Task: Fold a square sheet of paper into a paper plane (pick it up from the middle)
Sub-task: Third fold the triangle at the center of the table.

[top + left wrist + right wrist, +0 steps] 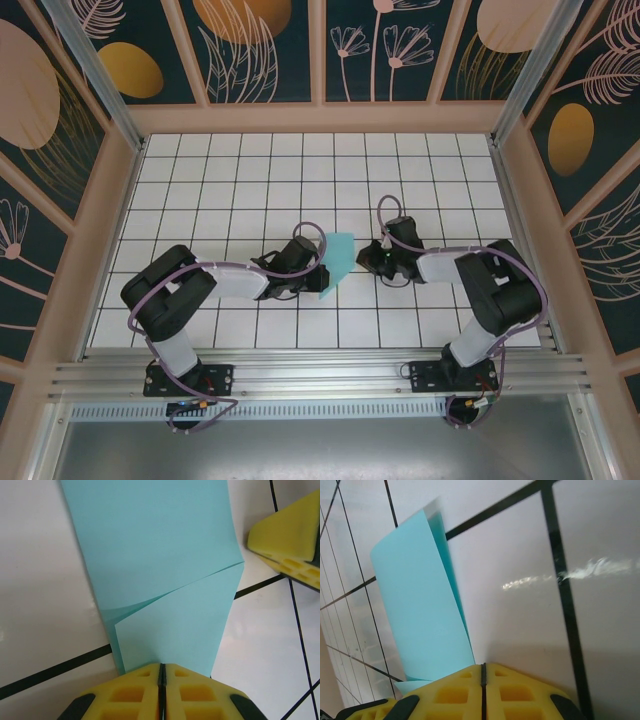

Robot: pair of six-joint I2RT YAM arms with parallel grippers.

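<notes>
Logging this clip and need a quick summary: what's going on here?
The left gripper is shut on one edge of a thin light turquoise sheet of paper. The sheet is partly folded, with one flap lying over the rest, and it lies on the white tiled table. The right gripper is shut and sits just beside the paper, apparently not holding it. It is not yet a plane.

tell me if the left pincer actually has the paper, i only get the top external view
observer: yes, the left wrist view shows the left pincer shut on the near edge of the turquoise paper.
operator: is it folded yet
observer: a flap is folded over, its slanted edge crossing the sheet.
operator: and the right pincer
observer: the right pincer is shut, the paper beside it, not between its fingers.
</notes>
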